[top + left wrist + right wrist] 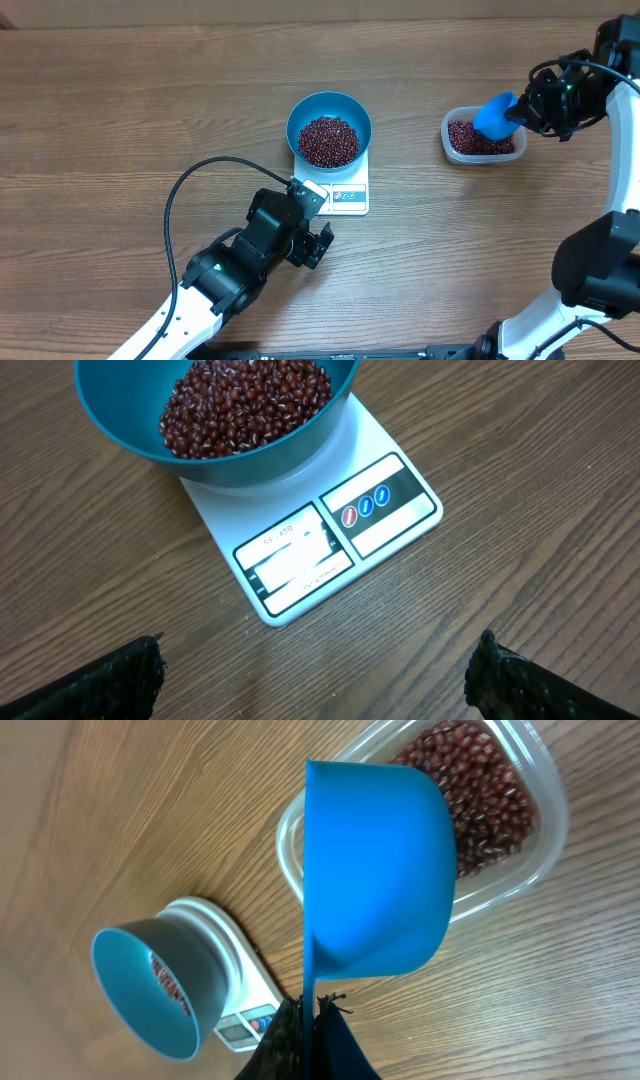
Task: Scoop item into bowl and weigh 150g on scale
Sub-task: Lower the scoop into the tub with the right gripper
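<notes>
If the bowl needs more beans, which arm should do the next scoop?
Right. The right end effector is shut on the blue scoop above the tub of beans; the left end effector is open, empty, near the scale.

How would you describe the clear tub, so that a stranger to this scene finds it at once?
Find the white scale, with a teal bowl on it, at the middle of the wooden table. To its right stands the clear tub, partly under a bright blue scoop. Unlike the bowl, it is transparent and rounded-rectangular.
</notes>
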`<state>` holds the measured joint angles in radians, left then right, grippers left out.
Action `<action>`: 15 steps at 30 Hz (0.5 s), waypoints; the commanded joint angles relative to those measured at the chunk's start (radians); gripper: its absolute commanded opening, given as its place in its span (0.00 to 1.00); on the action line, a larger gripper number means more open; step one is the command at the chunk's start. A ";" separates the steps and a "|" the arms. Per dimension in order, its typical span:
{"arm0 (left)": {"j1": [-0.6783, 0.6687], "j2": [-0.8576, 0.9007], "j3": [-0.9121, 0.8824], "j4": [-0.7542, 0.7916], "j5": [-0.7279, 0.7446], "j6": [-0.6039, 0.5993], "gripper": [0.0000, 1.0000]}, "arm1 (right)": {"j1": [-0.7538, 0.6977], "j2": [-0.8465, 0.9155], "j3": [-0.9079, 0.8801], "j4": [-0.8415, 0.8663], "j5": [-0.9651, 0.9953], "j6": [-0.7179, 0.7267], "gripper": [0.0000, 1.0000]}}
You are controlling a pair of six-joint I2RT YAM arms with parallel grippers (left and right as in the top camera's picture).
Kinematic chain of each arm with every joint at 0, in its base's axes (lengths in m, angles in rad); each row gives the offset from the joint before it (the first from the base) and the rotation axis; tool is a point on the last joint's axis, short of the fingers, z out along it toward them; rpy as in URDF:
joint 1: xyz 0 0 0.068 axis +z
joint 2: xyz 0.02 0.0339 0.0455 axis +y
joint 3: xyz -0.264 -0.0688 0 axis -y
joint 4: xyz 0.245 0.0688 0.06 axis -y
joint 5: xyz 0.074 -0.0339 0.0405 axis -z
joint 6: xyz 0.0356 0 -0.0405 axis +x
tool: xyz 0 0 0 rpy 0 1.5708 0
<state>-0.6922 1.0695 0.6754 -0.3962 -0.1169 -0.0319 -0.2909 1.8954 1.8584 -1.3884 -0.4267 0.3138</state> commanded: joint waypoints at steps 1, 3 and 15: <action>-0.002 -0.010 -0.007 0.001 -0.014 -0.020 1.00 | 0.029 -0.032 -0.006 0.011 0.053 0.048 0.04; -0.002 -0.010 -0.007 0.001 -0.014 -0.020 1.00 | 0.042 -0.032 -0.006 0.019 0.053 0.055 0.04; -0.002 -0.010 -0.007 0.001 -0.014 -0.020 0.99 | 0.090 -0.032 -0.007 0.030 0.186 0.195 0.04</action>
<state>-0.6922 1.0695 0.6754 -0.3962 -0.1169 -0.0319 -0.2035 1.8954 1.8584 -1.3613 -0.2897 0.4580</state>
